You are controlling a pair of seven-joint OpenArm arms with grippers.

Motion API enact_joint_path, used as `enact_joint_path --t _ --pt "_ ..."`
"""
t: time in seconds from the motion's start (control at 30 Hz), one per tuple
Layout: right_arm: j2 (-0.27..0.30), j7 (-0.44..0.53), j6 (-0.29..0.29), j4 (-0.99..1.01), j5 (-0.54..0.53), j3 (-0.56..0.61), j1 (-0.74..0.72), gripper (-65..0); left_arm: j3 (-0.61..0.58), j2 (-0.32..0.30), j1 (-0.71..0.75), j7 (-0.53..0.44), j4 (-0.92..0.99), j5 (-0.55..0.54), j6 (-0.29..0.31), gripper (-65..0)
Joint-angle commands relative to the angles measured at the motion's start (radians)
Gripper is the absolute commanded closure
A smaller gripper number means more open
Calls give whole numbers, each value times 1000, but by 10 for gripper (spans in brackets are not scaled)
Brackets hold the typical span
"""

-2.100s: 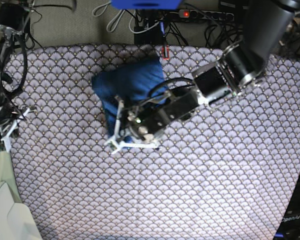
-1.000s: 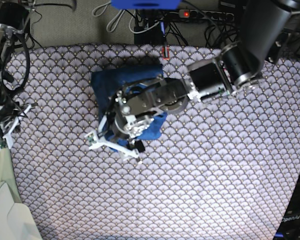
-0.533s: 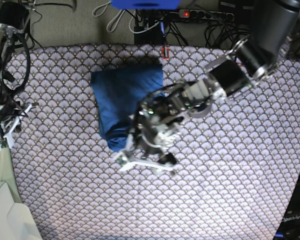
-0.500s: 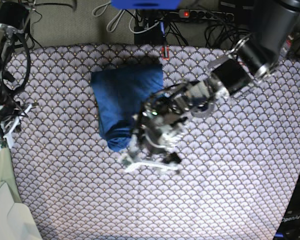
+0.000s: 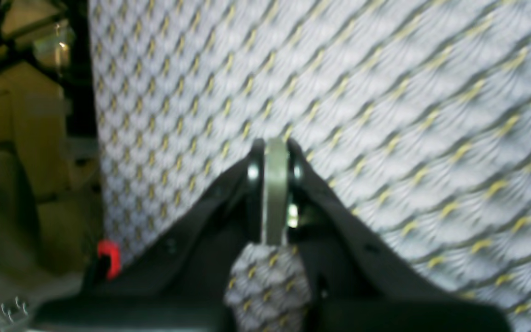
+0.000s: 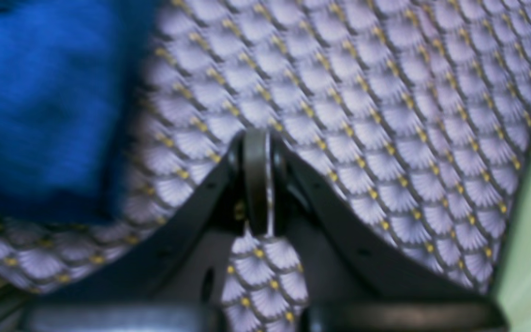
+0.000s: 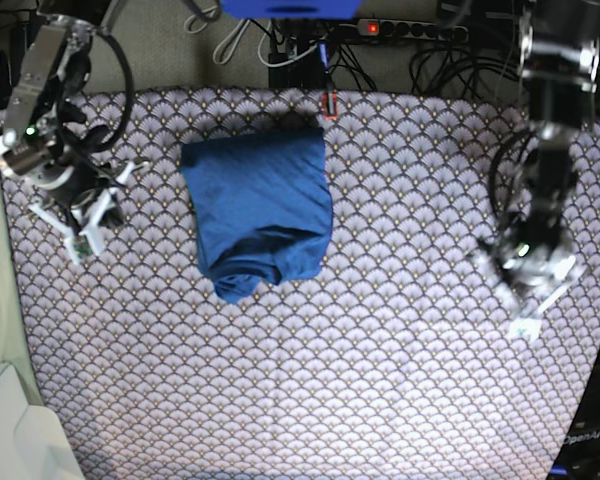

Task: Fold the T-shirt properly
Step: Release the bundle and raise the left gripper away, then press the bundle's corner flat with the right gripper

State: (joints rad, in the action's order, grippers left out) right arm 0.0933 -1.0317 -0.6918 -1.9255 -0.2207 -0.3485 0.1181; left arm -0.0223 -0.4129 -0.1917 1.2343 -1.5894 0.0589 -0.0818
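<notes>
Left end effector (image 7: 528, 300): I read the fingers as pressed together on nothing; in the left wrist view they meet edge to edge over bare patterned cloth. It hangs well to the right of the T-shirt in the base view.

Right end effector (image 7: 80, 225): fingers also pressed together and empty, as its wrist view (image 6: 256, 180) shows. It sits to the left of the T-shirt, apart from it.

T-shirt (image 7: 260, 210): a compact blue bundle lying on the scallop-patterned cloth (image 7: 380, 400), upper middle of the base view, between my two arms and touched by neither. Its lower edge bulges into a rounded lump rather than a straight fold.

Risk: I judge the lumpy lower corner may slump open, since soft knit does not hold a crease; a low pass of either arm could drag an edge and undo the stack.

Hard to tell: both wrist views are blurred. The left one shows no shirt at all. I cannot see how many layers the bundle has or where the sleeves are tucked.
</notes>
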Motion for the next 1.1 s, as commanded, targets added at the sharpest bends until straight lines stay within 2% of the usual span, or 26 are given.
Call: enact_joint_path --t 0.0,0.17,0.37,0.53,0.7,0.83,1.07 --pt "-4 20 -6 -25 -12 13 -5 0 34 -27 28 11 -56 12 -3 -2" --pt "-68 -5 -6 -19 -10 119 36 0 157 -44 254 29 -219 12 10 -2" --pt "-97 3 -6 -19 -10 253 99 0 325 1 418 20 -282 22 156 -2" --pt "-97 4 -6 80 -9 273 116 0 433 13 484 19 -299 15 225 -2" --pt "-68 6 -6 139 -12 271 119 0 479 13 512 5 -299 15 261 -2" --pt "-65 -3 -6 39 -12 269 122 0 500 15 533 -47 -297 19 273 -2" --pt "-73 -8 -6 -64 -12 286 67 0 503 15 553 -52 -299 17 273 -2"
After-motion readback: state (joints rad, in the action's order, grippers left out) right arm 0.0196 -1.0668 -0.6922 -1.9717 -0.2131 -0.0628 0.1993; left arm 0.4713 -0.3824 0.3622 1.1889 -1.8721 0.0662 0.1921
